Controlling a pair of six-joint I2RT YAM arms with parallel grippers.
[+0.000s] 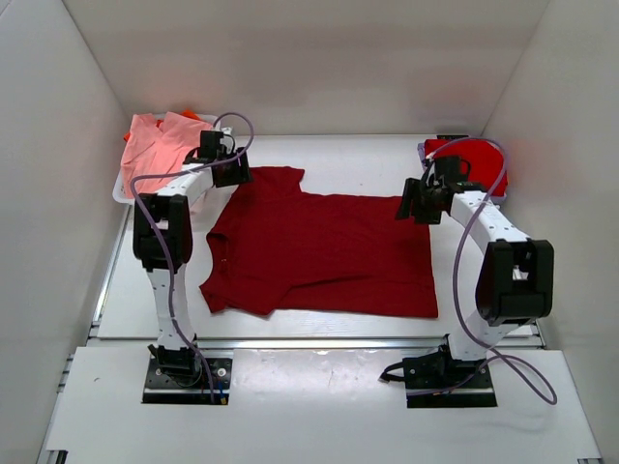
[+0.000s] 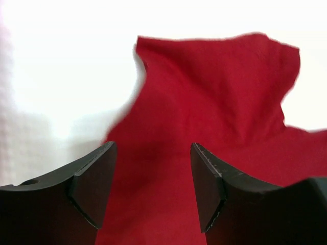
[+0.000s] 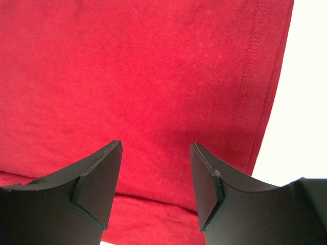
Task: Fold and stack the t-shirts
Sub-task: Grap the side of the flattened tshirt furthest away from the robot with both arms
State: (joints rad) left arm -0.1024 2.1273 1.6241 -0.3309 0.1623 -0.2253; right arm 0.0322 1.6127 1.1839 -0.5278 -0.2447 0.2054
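Arm bases, white table, t-shirt, white walls.

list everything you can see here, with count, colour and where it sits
t-shirt: one, dark red, spread flat on the middle of the table
garments: a heap, count unclear, pink and orange, in the bin
bin: one, white, far left corner of the table
red item: one, far right corner behind the right arm; cannot tell what it is
table: one, white
left arm: one, white and black, based at the near edge
right arm: one, white and black, based at the near edge
cables: purple, one along each arm
left gripper: black, open, above the shirt's far sleeve
right gripper: black, open, above the shirt's hemmed edge
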